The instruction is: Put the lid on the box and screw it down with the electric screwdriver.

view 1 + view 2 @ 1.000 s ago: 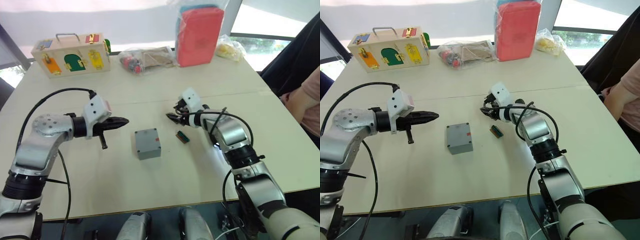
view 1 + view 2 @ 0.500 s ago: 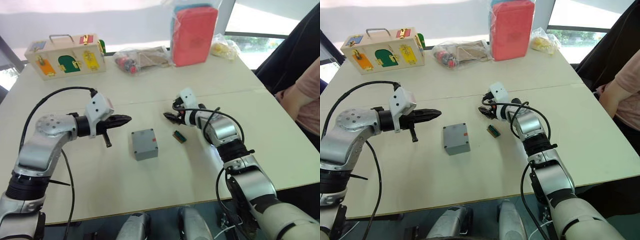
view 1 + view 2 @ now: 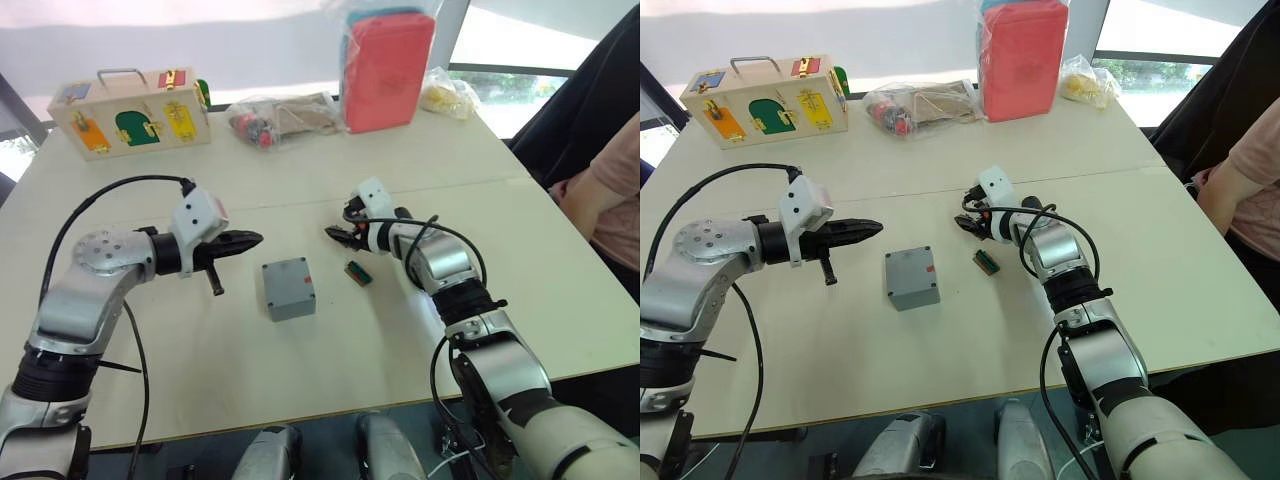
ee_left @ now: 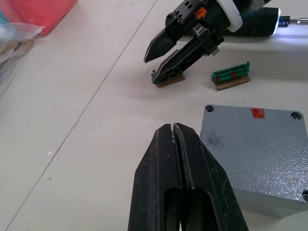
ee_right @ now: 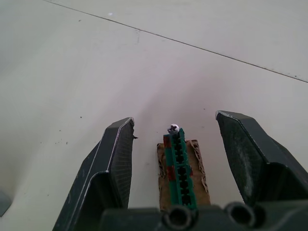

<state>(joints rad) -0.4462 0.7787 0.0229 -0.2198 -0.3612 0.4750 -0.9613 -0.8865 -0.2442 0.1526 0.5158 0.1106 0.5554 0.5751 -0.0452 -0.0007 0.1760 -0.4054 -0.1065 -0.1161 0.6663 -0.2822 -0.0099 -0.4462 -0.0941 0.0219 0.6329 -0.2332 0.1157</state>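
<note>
The grey box (image 3: 289, 288) stands mid-table, its closed flat top showing corner holes and a red mark (image 4: 258, 113); I cannot tell the lid apart from it. My left gripper (image 3: 255, 238) is shut and empty, hovering just left of the box. My right gripper (image 5: 174, 120) is open, right of and behind the box, straddling a cardboard scrap with a green screw strip (image 5: 179, 163) that has one screw (image 5: 173, 128) at its end. A second green strip (image 3: 358, 272) lies right of the box. The electric screwdriver (image 4: 260, 24) lies behind the right gripper, its tip light on.
At the table's far edge stand a wooden box with coloured doors (image 3: 130, 105), a clear bag of parts (image 3: 285, 115), a red pack in plastic (image 3: 390, 70) and a small yellow bag (image 3: 445, 95). A person (image 3: 610, 200) sits at the right.
The head camera has shifted a little. Both grippers, the box and the green strips keep their places.
</note>
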